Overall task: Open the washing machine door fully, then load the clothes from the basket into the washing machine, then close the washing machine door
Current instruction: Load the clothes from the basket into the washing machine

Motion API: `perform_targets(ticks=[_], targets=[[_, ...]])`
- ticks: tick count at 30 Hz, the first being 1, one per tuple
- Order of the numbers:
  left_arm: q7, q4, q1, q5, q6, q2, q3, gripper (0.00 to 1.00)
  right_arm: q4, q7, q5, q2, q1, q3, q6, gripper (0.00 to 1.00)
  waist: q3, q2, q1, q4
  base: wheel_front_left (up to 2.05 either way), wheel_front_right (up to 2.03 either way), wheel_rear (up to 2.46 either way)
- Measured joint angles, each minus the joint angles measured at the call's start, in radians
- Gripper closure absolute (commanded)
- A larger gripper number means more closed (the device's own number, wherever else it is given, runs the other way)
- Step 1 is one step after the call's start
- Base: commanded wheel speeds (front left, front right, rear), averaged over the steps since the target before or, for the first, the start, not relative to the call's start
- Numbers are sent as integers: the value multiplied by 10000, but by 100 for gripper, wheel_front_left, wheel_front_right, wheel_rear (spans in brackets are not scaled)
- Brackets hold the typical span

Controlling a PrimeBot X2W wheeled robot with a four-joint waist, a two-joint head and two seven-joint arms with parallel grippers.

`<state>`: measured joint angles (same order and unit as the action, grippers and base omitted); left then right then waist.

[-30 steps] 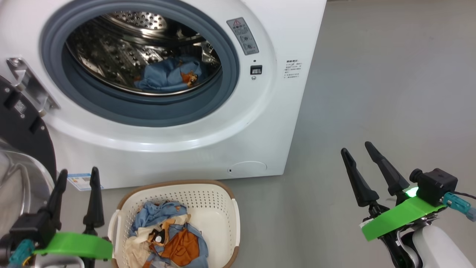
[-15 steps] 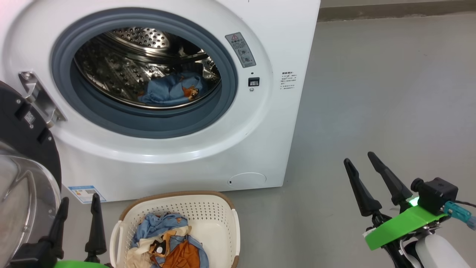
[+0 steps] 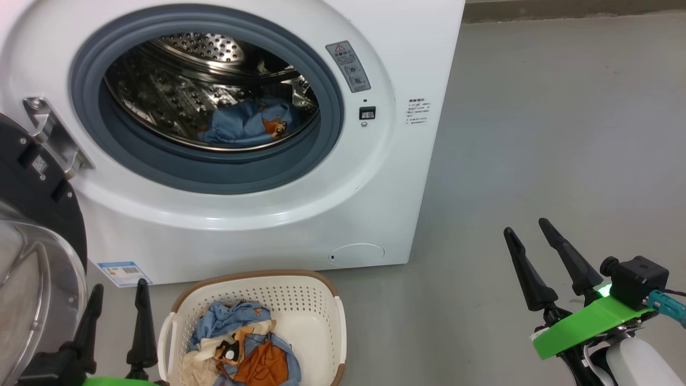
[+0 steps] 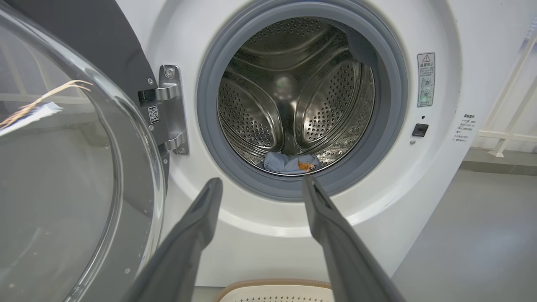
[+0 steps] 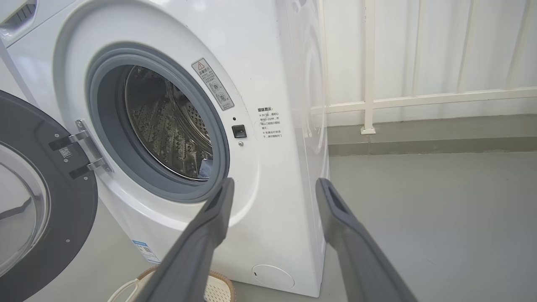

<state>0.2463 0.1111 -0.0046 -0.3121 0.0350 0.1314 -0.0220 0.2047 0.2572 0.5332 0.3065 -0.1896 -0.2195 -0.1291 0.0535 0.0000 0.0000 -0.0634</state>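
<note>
Our left gripper (image 3: 119, 284) and right gripper (image 3: 525, 225) hang empty, jaws parted wide. Between them the basket (image 3: 257, 276) sits on the floor just before the washing machine (image 3: 241, 236), with clothes (image 3: 241, 348) heaped at its left end. Beyond, the washing machine door (image 3: 32, 187) stands open to the left, and a blue piece (image 3: 241, 126) lies at the front edge of the drum (image 3: 177, 91).

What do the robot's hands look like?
The left gripper and right gripper each have two long, pointed black fingers. Behind the right one's fingers sit a bright green bracket, a small black camera, a glowing green light, a teal cable plug and a white forearm.
</note>
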Motion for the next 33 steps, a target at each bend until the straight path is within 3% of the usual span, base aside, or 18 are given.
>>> perform_targets(ticks=[33], targets=[[2,-4,-3,-215,-144,105,-205,0,-13,-2,-36,48,-1,-61,0,0,166,0,0,35,0,0,0]])
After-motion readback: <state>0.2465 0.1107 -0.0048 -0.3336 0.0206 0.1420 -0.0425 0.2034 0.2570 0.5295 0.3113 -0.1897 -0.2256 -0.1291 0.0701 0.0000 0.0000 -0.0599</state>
